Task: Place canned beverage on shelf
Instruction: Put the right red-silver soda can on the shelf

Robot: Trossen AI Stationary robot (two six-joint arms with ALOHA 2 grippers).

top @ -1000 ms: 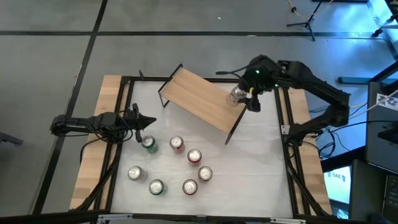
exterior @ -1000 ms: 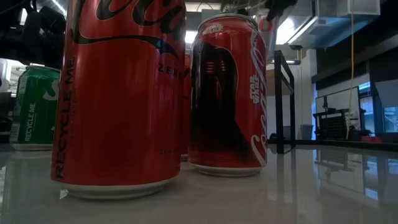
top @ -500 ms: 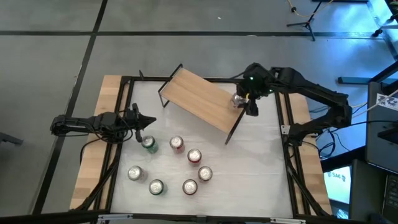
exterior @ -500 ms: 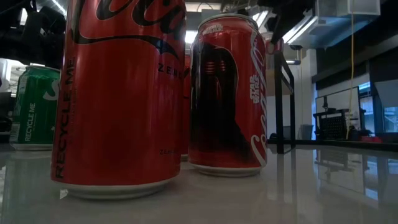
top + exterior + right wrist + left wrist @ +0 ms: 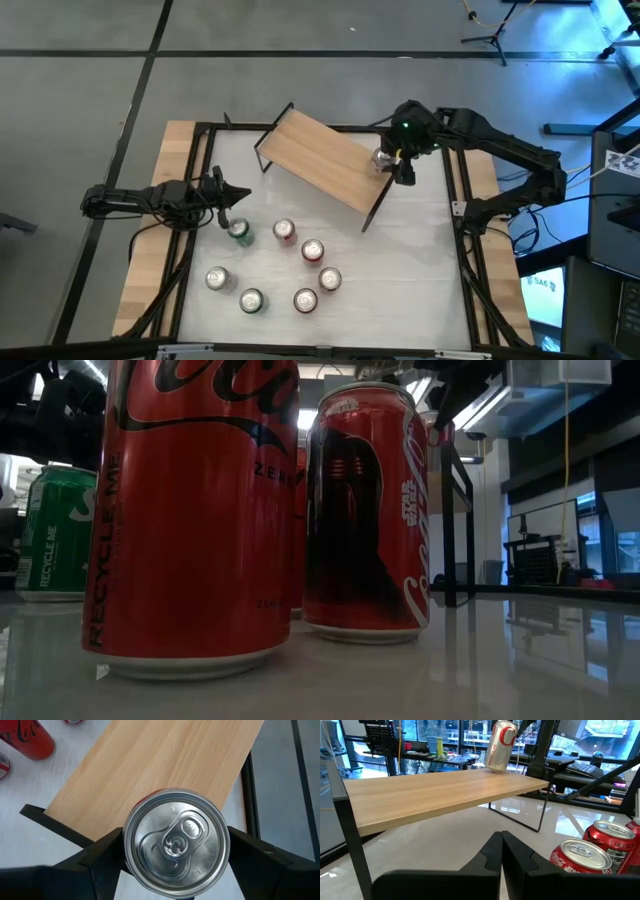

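The right gripper [image 5: 175, 852] pinches a silver-topped can [image 5: 176, 838], tilted over the shelf [image 5: 318, 160] end. Placement is underway: next, level, lower, release. The left gripper [image 5: 501, 851], fingers pressed together, waits near the table cans.

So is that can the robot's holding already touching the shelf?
Cannot tell. In the left wrist view the can hangs tilted over the shelf at its far end, but its lower edge blurs into the board. The right gripper grips its sides.

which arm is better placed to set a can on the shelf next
Right. The right gripper already holds a can over the end of the shelf. The left gripper sits shut by the table's left edge, holding nothing.
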